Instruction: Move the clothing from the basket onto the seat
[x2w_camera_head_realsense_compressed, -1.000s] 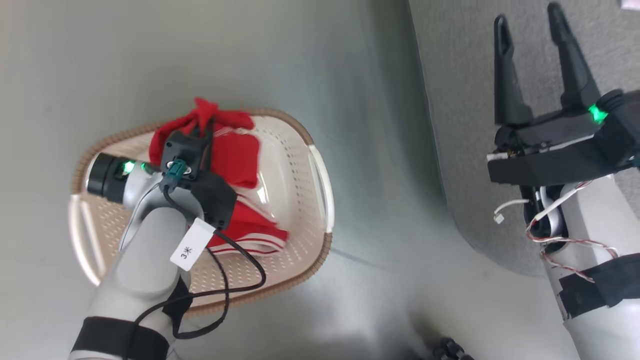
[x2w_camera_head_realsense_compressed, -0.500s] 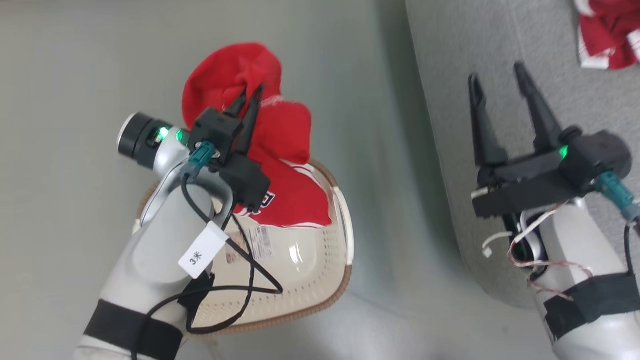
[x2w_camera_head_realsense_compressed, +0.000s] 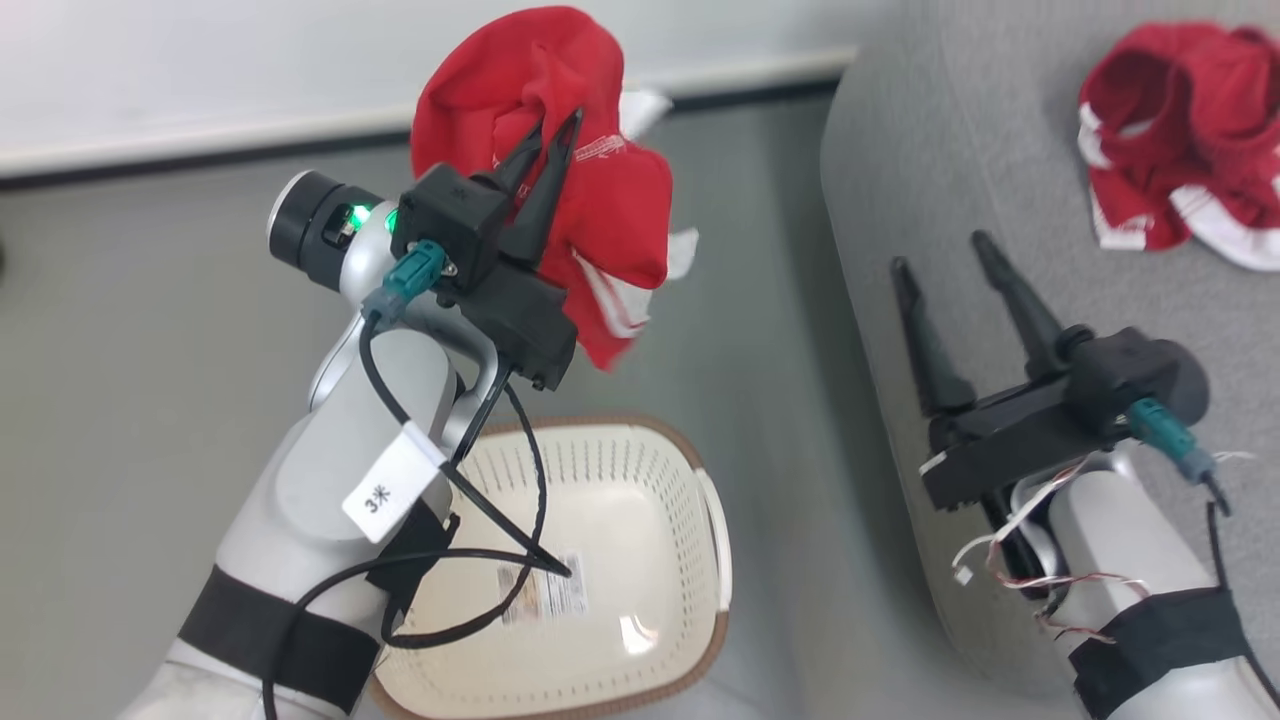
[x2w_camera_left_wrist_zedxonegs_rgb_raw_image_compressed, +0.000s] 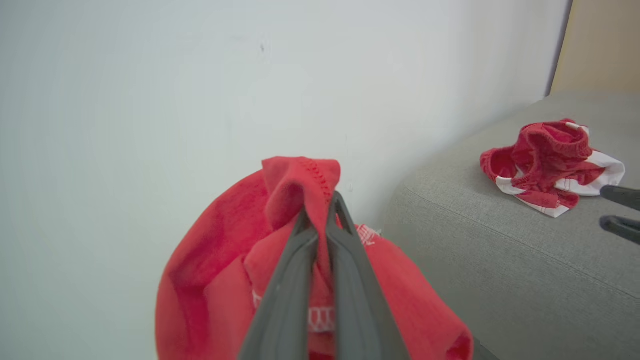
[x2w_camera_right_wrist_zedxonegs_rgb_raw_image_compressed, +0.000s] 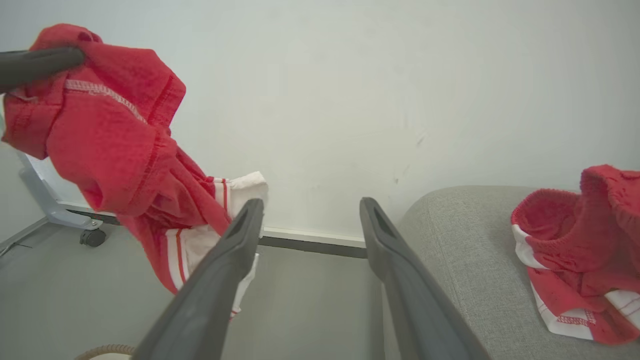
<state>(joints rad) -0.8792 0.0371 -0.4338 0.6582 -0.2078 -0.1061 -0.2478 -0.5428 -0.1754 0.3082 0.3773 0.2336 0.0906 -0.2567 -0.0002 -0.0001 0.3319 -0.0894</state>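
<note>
Your L gripper (x2w_camera_head_realsense_compressed: 558, 120) is clamped tight on red garment (x2w_camera_head_realsense_compressed: 610, 210), which hangs in air, clear of basket (x2w_camera_head_realsense_compressed: 700, 470). Your R gripper (x2w_camera_head_realsense_compressed: 941, 250): fingers spread wide, nothing btwn, by seat (x2w_camera_head_realsense_compressed: 930, 170) edge. 2nd garment (x2w_camera_head_realsense_compressed: 1180, 190) lies crumpled on seat cushion.

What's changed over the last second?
The left gripper, shut on the red garment, rose out of the basket and lifted the garment clear above the rim. The head camera tilted up as well. Unchanged: that grip, and the right gripper, open at the edge of the sofa.
</note>
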